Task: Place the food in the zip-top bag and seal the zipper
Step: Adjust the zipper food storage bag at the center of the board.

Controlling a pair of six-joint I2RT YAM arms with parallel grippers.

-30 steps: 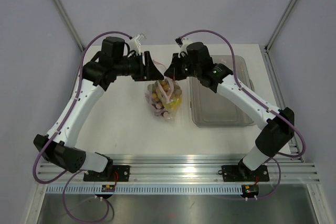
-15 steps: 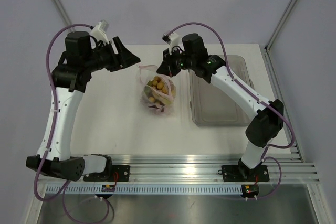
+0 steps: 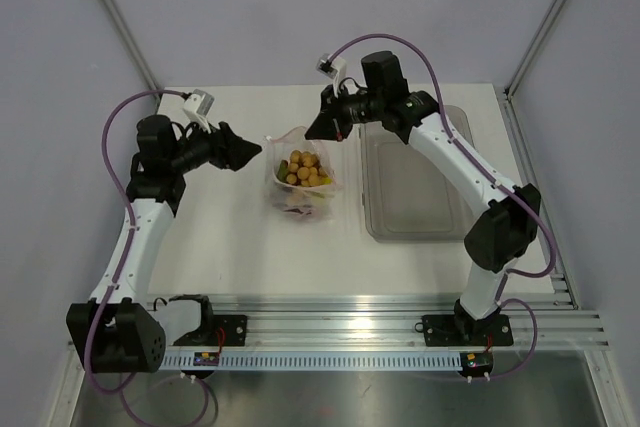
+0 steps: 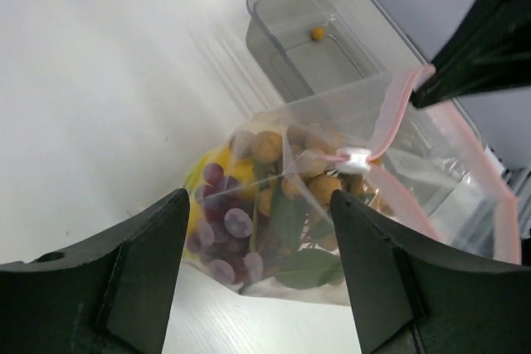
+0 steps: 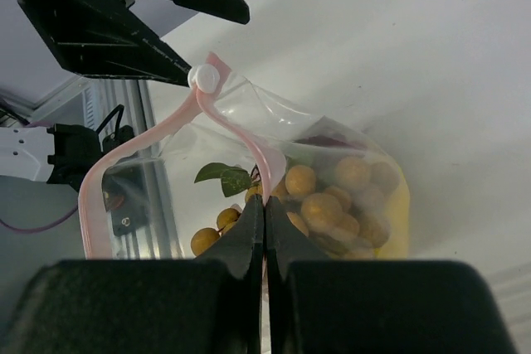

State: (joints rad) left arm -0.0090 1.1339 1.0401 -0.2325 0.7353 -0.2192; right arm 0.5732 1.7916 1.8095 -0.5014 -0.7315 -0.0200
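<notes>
While the zipper is not yet run shut, the overhead view shows the zip-top bag (image 3: 300, 182) held up over the table just beside the clear tray (image 3: 415, 219), on the tray's left-arm side. The right gripper (image 3: 318, 129) is at the bag's upper edge, and the left gripper (image 3: 243, 152) hangs beyond the bag from the tray, apart from it.

From the left wrist, that gripper's fingers (image 4: 141, 271) stand wide with nothing between them. Grapes (image 4: 222, 223), bananas (image 4: 202, 178) and tan-orange fruits (image 4: 321, 188) all sit inside the bag, and one stray fruit (image 4: 318, 33) rests in the tray. The white slider (image 4: 355, 157) sits where the two pink strips of the zipper (image 4: 392, 119) part, so the mouth looks open toward the tray.

From the right wrist, the right gripper's jaws are pinched flat on one pink strip, with the slider (image 5: 203, 78) up the strip, well clear of them.

To seal well, the left gripper probably should close on the slider itself, not the film. The right gripper holds the strip taut. Then draw the slider straight along the strip without twisting.
</notes>
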